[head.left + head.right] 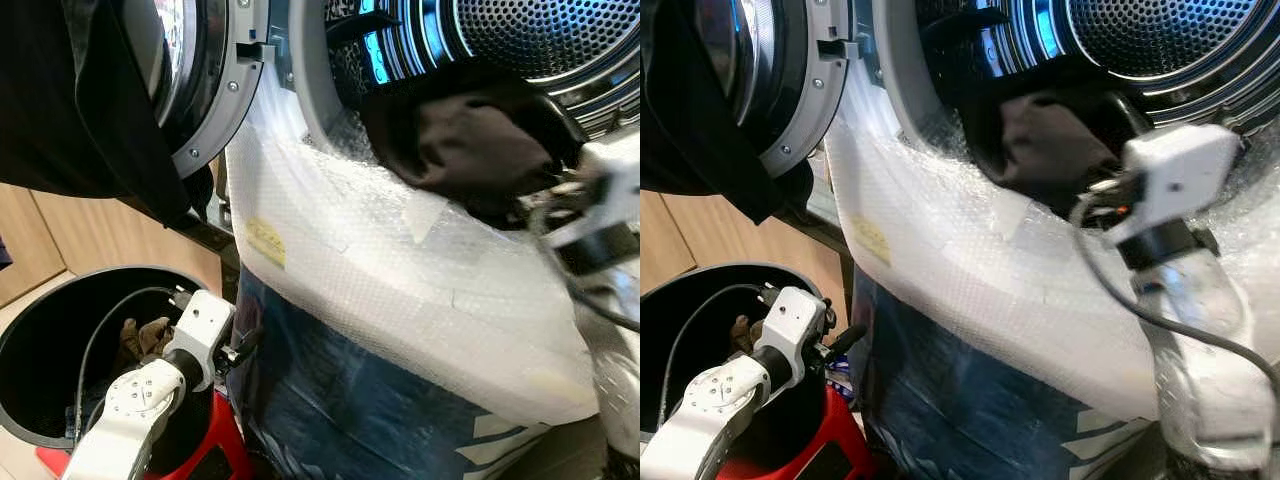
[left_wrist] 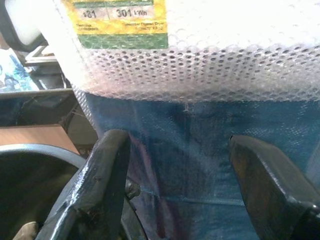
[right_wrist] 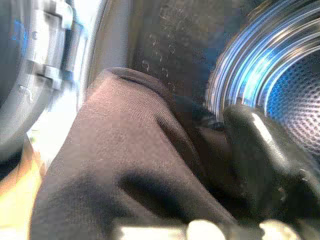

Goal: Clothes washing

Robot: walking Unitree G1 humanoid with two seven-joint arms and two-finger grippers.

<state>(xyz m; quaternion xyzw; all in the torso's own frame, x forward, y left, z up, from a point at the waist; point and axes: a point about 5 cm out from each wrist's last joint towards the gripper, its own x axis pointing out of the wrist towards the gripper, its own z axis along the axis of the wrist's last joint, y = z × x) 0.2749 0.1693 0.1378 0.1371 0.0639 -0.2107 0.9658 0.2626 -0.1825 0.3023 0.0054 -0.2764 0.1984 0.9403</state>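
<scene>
Dark cloth (image 3: 125,165) bunches against the right tool (image 3: 235,165), gripped at the washer's drum (image 1: 1160,40) mouth. Head views add the left tool (image 2: 175,165), fingers spread wide, low beside the black basket (image 1: 40,330) holding more laundry (image 1: 140,338).

The floor (image 1: 20,300) is a pale strip at the lower left of my head view, under a wooden wall. On it stands my black bin (image 1: 50,330), its round rim open toward me, with brownish cloth (image 1: 140,338) lying down inside. A red base (image 1: 215,450) sits just beside the bin at the bottom edge. The washer (image 1: 400,280) rises from the floor through the middle and right of the frame, its front wrapped in bubble wrap over blue plastic sheet.
</scene>
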